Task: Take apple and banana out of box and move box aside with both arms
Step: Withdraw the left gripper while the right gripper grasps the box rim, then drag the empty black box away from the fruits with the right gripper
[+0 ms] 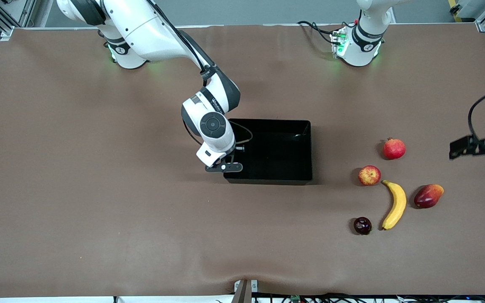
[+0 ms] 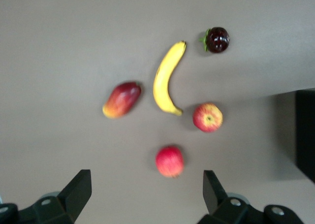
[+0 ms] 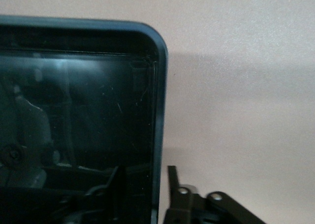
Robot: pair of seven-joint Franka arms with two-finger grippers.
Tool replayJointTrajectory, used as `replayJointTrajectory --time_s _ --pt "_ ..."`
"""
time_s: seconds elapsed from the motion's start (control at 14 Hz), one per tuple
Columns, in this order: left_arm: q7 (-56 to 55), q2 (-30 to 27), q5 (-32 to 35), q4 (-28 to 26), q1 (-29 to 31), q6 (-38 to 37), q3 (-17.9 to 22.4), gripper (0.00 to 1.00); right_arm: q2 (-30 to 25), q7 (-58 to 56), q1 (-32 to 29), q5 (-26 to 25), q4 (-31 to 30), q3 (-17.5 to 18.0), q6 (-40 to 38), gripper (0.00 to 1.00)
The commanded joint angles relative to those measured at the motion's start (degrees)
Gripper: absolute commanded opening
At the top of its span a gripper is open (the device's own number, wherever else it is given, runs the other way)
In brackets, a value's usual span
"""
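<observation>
At the box's (image 1: 301,126) wall toward the right arm's end of the table, the right gripper (image 1: 224,167) stands low, one finger (image 3: 173,184) outside the rim and the other inside it. The jaws are narrowed around that thin wall, but I cannot tell whether they already press it. The box is empty and sits in the middle of the table. The apple (image 1: 369,175) and the banana (image 1: 395,204) already lie on the cloth, well apart from the box, toward the left arm's end; the banana's long axis runs nearly toward the front camera. The left gripper (image 1: 463,147) hangs wide open and holds nothing, above the cloth past the fruits, near the table's edge. So, in my judgement, the box's free wall lies away from these jaws, with the fruits between, and the left arm must travel over them to reach it.
</observation>
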Motion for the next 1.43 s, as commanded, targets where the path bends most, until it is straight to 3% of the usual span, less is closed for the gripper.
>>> replayJointTrajectory --time_s 0.0,0.36,0.79,1.08,1.36 --pt "-5.99 -5.26 -1.94 -1.93 0.0 -4.44 -0.69 1.0 -0.99 2.28 0.0 -0.77 -0.05 -0.37 -0.17 0.0" --pt "-6.09 -7.73 -4.76 -1.31 0.88 -8.05 -0.26 1.0 -5.63 2.55 -3.6 -0.68 -0.05 -0.63 -1.48 0.0" --pt "-6.53 -13.17 -4.76 -1.57 -0.69 -8.94 1.41 1.0 -13.72 0.88 -11.94 -0.77 -0.05 -0.63 -9.74 0.0" --pt "-10.2 -16.25 -7.82 -3.06 -13.51 -13.07 13.87 1.0 -17.41 -7.02 -19.15 -0.68 -2.93 -0.54 -14.41 0.0" --pt "-10.84 -19.77 -7.84 -7.02 -18.8 -12.98 17.66 1.0 -21.72 -14.84 -26.44 -0.77 -10.05 -0.63 -13.88 0.0"
